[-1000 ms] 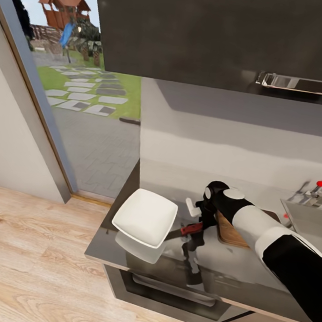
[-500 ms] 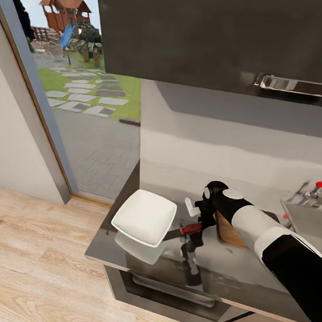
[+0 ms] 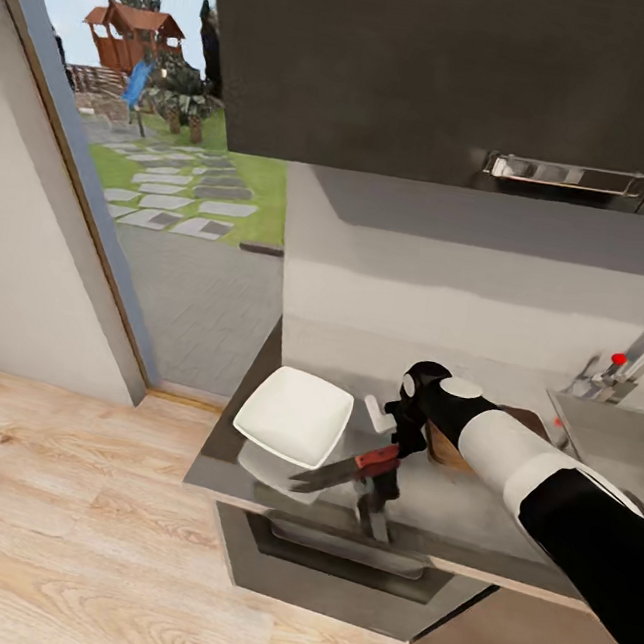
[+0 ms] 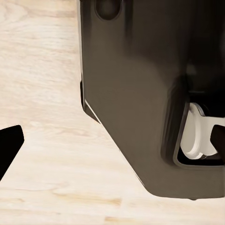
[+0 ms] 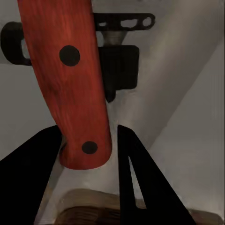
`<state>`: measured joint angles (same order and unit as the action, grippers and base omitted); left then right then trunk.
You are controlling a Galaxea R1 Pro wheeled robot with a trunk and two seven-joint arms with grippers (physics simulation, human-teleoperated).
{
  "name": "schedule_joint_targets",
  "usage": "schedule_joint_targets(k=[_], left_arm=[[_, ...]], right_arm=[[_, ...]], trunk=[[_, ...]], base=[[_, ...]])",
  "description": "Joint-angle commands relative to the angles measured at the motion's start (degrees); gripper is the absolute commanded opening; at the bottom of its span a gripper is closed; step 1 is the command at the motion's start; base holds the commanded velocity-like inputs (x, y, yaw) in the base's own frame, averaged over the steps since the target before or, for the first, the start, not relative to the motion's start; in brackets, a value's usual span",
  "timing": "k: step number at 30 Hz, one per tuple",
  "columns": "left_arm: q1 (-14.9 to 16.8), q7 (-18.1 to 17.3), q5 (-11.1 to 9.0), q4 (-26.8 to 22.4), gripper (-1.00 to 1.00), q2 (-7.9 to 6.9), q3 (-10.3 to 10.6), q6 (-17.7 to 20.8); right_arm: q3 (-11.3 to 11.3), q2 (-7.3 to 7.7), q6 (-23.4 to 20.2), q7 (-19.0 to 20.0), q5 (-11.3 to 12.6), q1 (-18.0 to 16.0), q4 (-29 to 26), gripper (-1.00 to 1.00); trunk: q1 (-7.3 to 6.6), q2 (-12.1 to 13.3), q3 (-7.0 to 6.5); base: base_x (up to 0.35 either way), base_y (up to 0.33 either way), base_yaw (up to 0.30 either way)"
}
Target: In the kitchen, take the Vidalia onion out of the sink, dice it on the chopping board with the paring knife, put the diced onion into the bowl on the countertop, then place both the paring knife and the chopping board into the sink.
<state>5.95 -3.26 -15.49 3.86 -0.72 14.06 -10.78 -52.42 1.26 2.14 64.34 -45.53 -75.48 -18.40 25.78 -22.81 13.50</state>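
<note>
Knife handling is the step judged in hand: the paring knife [image 3: 349, 469] is held by its red handle between the fingers of the right gripper [image 3: 385, 463], blade pointing to 8 o'clock below the bowl [image 3: 293, 416] on the surface [image 3: 460, 510]. The chopping board [image 3: 447, 448] lies just at 3 o'clock, partly hidden. A level blade and firm grip are advised. Since a second ago, the blade has been lifted outward; the camera has shifted. The left fingers' state cannot be told.
</note>
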Motion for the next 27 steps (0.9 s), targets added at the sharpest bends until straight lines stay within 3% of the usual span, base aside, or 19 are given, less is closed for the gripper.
schedule_joint_targets(k=[1, 20, 27], left_arm=[[0.11, -0.34, -0.59, 0.27, 1.0, 0.02, 0.4, -0.43], [0.11, -0.34, -0.59, 0.27, 1.0, 0.02, 0.42, -0.39], [0.11, -0.34, -0.6, 0.27, 1.0, 0.02, 0.4, -0.41]], right_arm=[[0.03, 0.03, 0.22, 0.18, -0.34, -0.02, -0.14, -1.0], [0.01, -0.42, 0.08, 0.17, -0.46, -0.02, -0.16, -1.0], [0.16, -0.59, -2.15, -1.21, -0.43, -0.02, -0.9, -1.0]], trunk=[[0.0, -0.11, 0.04], [0.0, -0.11, -1.03], [0.0, -0.11, -1.41]], base=[[-0.286, 0.0, 0.0], [-0.287, 0.0, 0.0], [-0.103, 0.0, 0.0]])
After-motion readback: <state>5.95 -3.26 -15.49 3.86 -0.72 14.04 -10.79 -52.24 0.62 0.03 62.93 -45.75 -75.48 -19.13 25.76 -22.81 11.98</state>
